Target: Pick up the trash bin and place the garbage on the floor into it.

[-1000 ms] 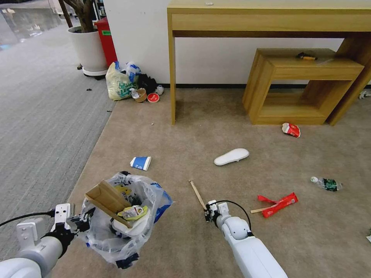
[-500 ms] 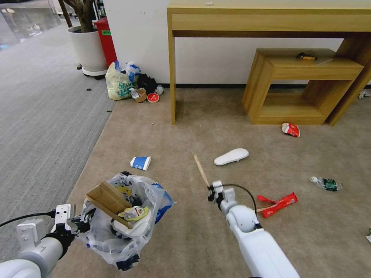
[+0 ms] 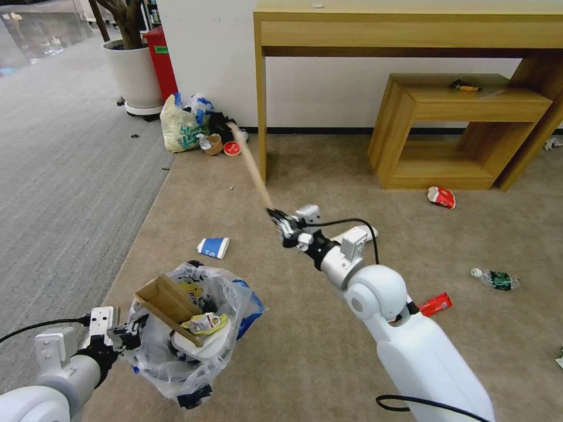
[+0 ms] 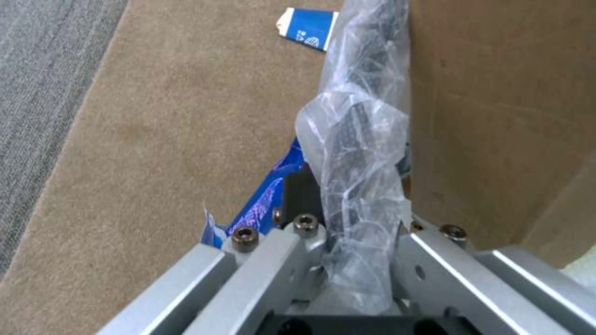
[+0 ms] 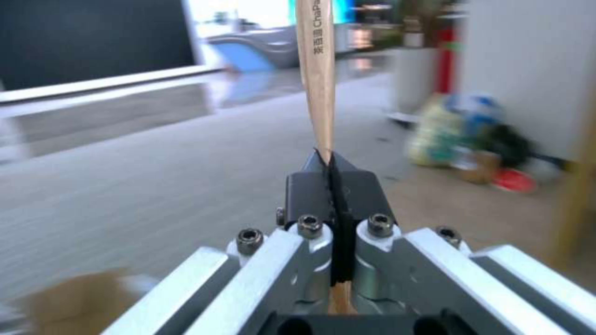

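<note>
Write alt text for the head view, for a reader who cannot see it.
The right end effector holds a thin wooden stick raised above the beige carpet floor. The left end effector grips the rim of the small black trash bin lined with clear plastic, already holding brown cardboard. A blue-white paper cup lies nearby.

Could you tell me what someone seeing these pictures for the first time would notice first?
Most striking is the right hand, raised over the beige floor and shut on a long wooden stick that points toward the wall. At lower left, the left hand grips the rim of the trash bin, which already holds brown cardboard. A blue-white cup lies on the carpet just beyond the bin.
</note>
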You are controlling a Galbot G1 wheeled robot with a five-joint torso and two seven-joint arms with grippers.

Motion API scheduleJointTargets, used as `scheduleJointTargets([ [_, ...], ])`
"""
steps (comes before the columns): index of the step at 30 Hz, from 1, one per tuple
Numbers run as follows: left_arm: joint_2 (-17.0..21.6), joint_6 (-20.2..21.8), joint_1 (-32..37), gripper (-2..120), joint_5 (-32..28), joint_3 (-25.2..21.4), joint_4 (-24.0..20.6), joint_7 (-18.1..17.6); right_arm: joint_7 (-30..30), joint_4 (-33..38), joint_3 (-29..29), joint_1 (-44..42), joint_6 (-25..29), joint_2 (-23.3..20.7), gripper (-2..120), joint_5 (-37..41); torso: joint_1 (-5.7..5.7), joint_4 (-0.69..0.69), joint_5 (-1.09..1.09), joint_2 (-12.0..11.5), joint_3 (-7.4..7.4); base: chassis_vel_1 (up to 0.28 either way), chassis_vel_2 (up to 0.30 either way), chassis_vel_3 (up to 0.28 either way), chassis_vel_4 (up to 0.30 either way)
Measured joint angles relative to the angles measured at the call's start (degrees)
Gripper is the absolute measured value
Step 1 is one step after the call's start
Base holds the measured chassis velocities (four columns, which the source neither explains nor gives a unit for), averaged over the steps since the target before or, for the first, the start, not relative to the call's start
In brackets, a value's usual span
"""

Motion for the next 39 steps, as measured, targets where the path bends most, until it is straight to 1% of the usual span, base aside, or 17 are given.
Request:
scheduleJointTargets([
  [3,0.73,0.00,-0.71,0,-0.49,0.55,0.73,-0.67,-0.92,2.48,-2.88,-0.10,-0.14,-2.16,0,1.07,0.00,0.00,0.00,0.00,0.00,0.000,0.000,0.000,0.000],
  [5,1.92,0.00,-1.88,0,-1.90,1.32,1.48,-1.99,-1.77,4.19,-6.89,-1.07,-0.16,-4.71,0,1.20,0.00,-0.01,0.00,0.00,-0.01,0.000,0.000,0.000,0.000],
  [6,1.92,0.00,-1.88,0,-1.90,1.32,1.48,-1.99,-1.77,4.19,-6.89,-1.07,-0.16,-4.71,0,1.20,0.00,-0.01,0.00,0.00,-0.01,0.000,0.000,0.000,0.000],
  [7,2.86,0.00,-3.14,0,-3.35,2.05,2.02,-3.45,-2.13,3.93,-10.86,-1.87,0.22,-6.17,0,-0.09,0.00,-0.03,0.00,0.00,0.00,0.000,0.000,0.000,0.000],
  [8,2.86,0.00,-3.14,0,-3.35,2.05,2.02,-3.45,-2.13,3.93,-10.86,-1.87,0.22,-6.17,0,-0.09,0.00,-0.03,0.00,0.00,0.00,0.000,0.000,0.000,0.000],
  [10,3.71,0.00,-4.33,0,-4.68,2.79,2.46,-4.76,-2.63,2.90,-14.26,-2.19,0.84,-6.53,0,-1.96,0.00,-0.02,0.00,0.00,0.00,0.000,0.000,0.000,0.000],
  [15,4.12,0.00,-5.02,0,-5.38,3.44,2.82,-5.38,-2.56,0.73,-18.15,-2.00,1.03,-4.82,0,-3.83,0.00,0.00,0.00,0.00,0.00,0.000,0.000,0.000,0.000],
  [19,4.11,0.00,-4.89,0,-5.40,3.41,2.83,-5.34,-2.29,-0.93,-19.22,-1.84,1.05,-3.80,0,-4.50,0.00,0.00,0.00,0.00,0.00,0.000,0.000,0.000,0.000],
  [23,4.04,0.00,-4.82,0,-5.40,3.11,3.17,-4.92,-0.69,-4.85,-20.91,-1.58,1.52,-0.57,5,-6.42,0.00,0.00,0.00,0.00,0.00,0.000,0.000,0.000,0.000],
  [26,4.05,0.00,-4.78,0,-5.38,2.86,3.28,-4.45,1.49,-7.54,-22.13,-1.52,1.59,2.34,19,-7.88,0.00,0.00,0.00,0.00,0.00,0.000,0.000,0.000,0.000],
  [27,4.05,0.00,-4.78,0,-5.38,2.86,3.28,-4.45,1.49,-7.54,-22.13,-1.52,1.59,2.34,19,-7.88,0.00,0.00,0.00,0.00,0.00,0.000,0.000,0.000,0.000],
  [29,4.10,0.00,-4.79,0,-5.38,2.79,3.28,-4.28,2.23,-8.53,-22.59,-1.52,1.59,3.39,31,-8.33,0.00,0.00,0.00,0.00,0.00,0.000,0.000,0.000,0.000],
  [31,4.14,0.00,-4.81,0,-5.38,2.75,3.28,-4.20,2.57,-9.08,-22.78,-1.57,1.59,3.94,36,-8.65,0.00,0.00,0.00,0.00,0.00,0.000,0.000,0.000,0.000],
  [34,4.31,0.00,-4.84,0,-5.39,2.63,3.28,-3.83,3.30,-10.27,-23.08,-1.96,1.59,4.81,51,-9.37,0.00,0.00,0.00,0.00,0.00,0.000,0.000,0.000,0.000],
  [35,4.31,0.00,-4.84,0,-5.39,2.63,3.28,-3.83,3.30,-10.27,-23.08,-1.96,1.59,4.81,51,-9.37,0.00,0.00,0.00,0.00,0.00,0.000,0.000,0.000,0.000],
  [38,4.47,0.00,-4.88,0,-5.38,2.48,3.33,-3.49,3.79,-10.65,-23.06,-2.26,1.63,5.14,63,-9.84,0.00,0.00,0.00,0.00,0.00,0.000,0.000,0.000,0.000],
  [39,4.47,0.00,-4.88,0,-5.38,2.48,3.33,-3.49,3.79,-10.65,-23.06,-2.26,1.63,5.14,63,-9.84,0.00,0.00,0.00,0.00,0.00,0.000,0.000,0.000,0.000],
])
